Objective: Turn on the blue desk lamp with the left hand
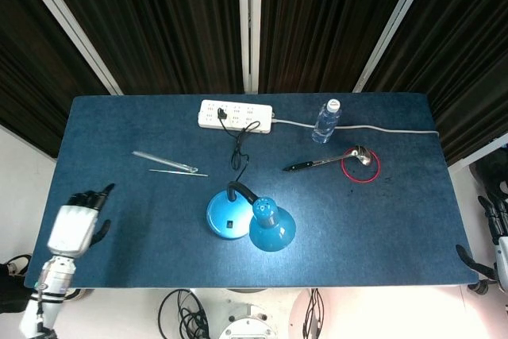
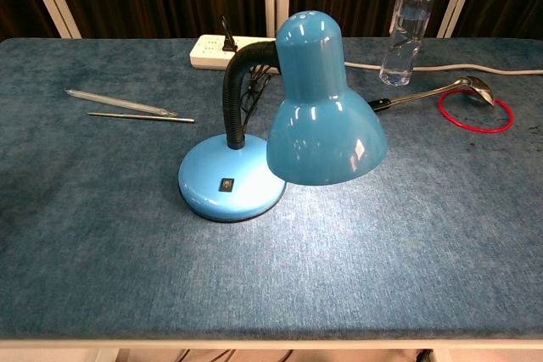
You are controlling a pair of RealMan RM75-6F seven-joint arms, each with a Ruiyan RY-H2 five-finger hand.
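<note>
Apparently the lamp is not lit: the blue desk lamp (image 2: 280, 116) stands near the middle of the table (image 1: 127, 220), a little toward the front edge, and the cloth under its shade (image 2: 325, 137) shows at most a faint paleness, no bright pool of light. The small dark switch (image 2: 226, 184) sits on the round base (image 2: 231, 180), facing the front edge, with nothing touching it. Its cord runs back to the power strip (image 1: 236, 114) at the far edge, so power looks available.

Meanwhile the left hand (image 1: 78, 224) hovers at the table's front-left corner, well apart from the lamp, holding nothing, with its fingers loosely curled and one stretched forward. The chest view does not show it at all. The right hand (image 1: 498, 216) hangs off the right edge; its fingers are spread open.

By my judgement the whole press is already done.
</note>
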